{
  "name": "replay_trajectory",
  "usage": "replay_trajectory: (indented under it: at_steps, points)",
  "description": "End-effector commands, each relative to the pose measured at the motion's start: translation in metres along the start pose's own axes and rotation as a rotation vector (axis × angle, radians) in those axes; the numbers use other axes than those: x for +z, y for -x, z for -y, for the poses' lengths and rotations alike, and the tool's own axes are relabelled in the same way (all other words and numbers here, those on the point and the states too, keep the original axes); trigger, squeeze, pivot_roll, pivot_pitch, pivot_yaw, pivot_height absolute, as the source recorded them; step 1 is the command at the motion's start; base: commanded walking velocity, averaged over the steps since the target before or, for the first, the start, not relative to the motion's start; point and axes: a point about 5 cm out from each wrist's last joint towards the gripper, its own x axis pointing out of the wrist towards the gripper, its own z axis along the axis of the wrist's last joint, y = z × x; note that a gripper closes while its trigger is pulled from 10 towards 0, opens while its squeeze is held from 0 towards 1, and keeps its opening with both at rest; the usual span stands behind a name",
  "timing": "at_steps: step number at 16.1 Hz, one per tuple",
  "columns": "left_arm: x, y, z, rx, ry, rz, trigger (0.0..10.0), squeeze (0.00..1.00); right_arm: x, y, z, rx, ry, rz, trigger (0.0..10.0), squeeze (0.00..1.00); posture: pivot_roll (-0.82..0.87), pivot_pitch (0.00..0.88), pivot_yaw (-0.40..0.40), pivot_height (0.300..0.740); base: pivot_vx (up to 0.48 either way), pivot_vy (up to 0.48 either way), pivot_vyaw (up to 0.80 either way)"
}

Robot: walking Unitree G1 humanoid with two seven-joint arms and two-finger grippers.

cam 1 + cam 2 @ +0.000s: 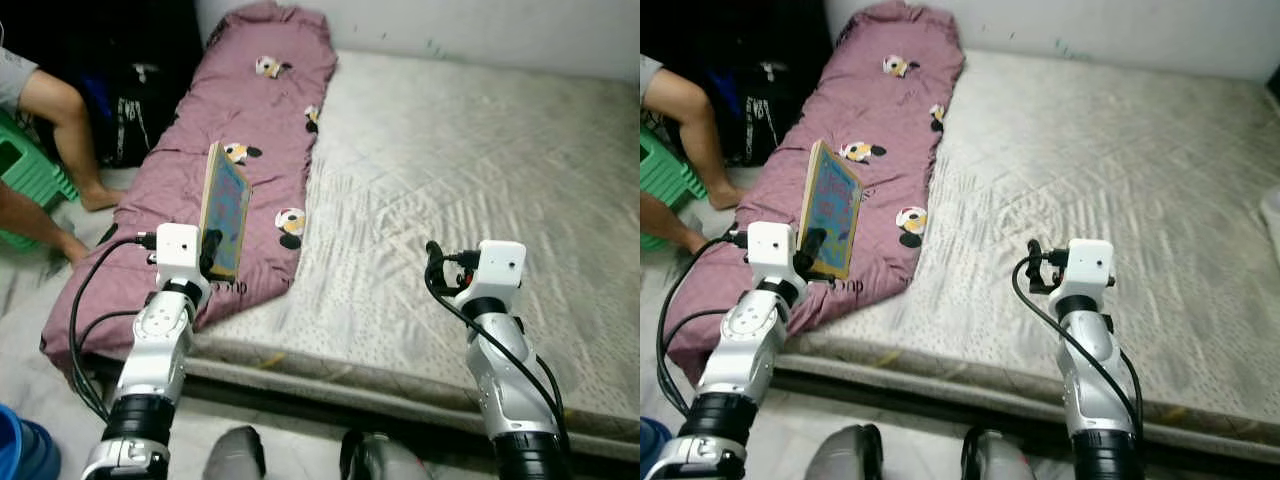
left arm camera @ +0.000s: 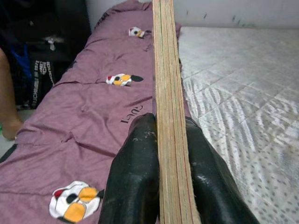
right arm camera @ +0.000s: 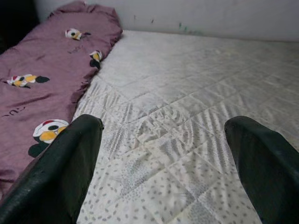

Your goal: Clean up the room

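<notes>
At the far left a person's legs (image 1: 60, 150) rest beside a green stool (image 1: 30, 175), with a dark bag (image 1: 130, 110) on the floor behind them. Just right of these, a purple blanket (image 1: 240, 130) printed with cartoon figures lies along the left side of the mattress (image 1: 470, 190). The left gripper (image 2: 161, 154) is held over the near end of the blanket, its two black fingers (image 2: 135, 172) clamped on either face of a thin book (image 1: 224, 210), which stands upright on edge with its blue cover facing right. Farther right, the right gripper (image 3: 163, 163) hovers above the pale quilted mattress, fingers spread wide and holding nothing.
</notes>
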Motion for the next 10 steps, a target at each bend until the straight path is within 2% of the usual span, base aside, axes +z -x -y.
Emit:
replay_trajectory:
  at_steps: [1, 9, 10]
  points:
    - [0.01, -0.003, 0.0021, -0.003, 0.017, 0.049, 10.0, 0.0, 0.0001, 0.0, 0.0009, 0.002, 0.001, 0.002, 10.0, 0.0, -0.1, 0.045, 0.004, 0.74, 0.0, 0.0, 0.0]
    - [0.0107, -0.0027, 0.0019, -0.03, 0.031, 0.053, 10.0, 0.0, -0.0008, 0.0, 0.0023, -0.001, 0.004, -0.007, 10.0, 0.0, -0.1, 0.048, -0.001, 0.74, 0.0, 0.0, 0.0]
    - [0.0108, -0.0021, 0.0026, -0.042, 0.034, 0.055, 10.0, 0.0, -0.0022, -0.0001, 0.0029, -0.003, 0.002, -0.017, 10.0, 0.0, -0.1, 0.049, -0.003, 0.74, 0.0, 0.0, -0.8]
